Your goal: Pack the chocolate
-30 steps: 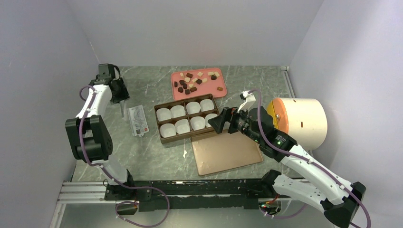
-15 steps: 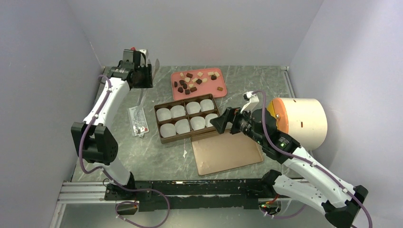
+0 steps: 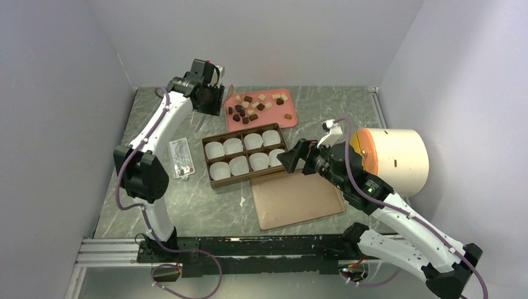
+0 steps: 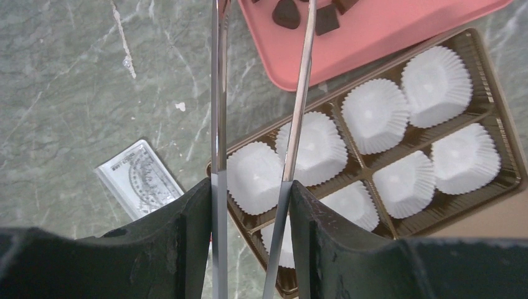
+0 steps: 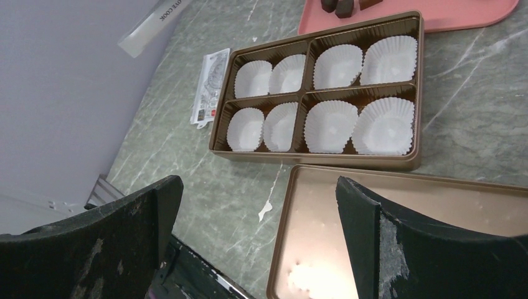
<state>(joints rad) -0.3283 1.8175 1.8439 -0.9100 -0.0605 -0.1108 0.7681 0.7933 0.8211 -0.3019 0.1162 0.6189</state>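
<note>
The chocolate (image 3: 258,104) lies as several small dark, reddish and cream chunks on a flat pink tray (image 3: 274,119) at the back. My left gripper (image 3: 212,98) hovers beside the tray's left edge, shut on metal tweezers (image 4: 215,93) whose two arms stand apart. In the left wrist view (image 4: 249,193) the tips reach toward chocolate chunks (image 4: 286,12) at the pink tray's (image 4: 373,31) edge. A brown box (image 3: 215,184) of white paper cups (image 3: 233,146) sits mid-table, all cups empty. My right gripper (image 3: 292,159) is open and empty by the box's right end.
The box's flat brown lid (image 3: 296,199) lies in front of the box, under my right gripper (image 5: 258,187). A clear plastic packet (image 3: 181,158) lies left of the box. A white cylinder with an orange face (image 3: 392,159) stands at the right.
My left arm has swung from the far left by the packet to the back, beside the pink tray, carrying the tweezers. My right gripper has barely moved.
</note>
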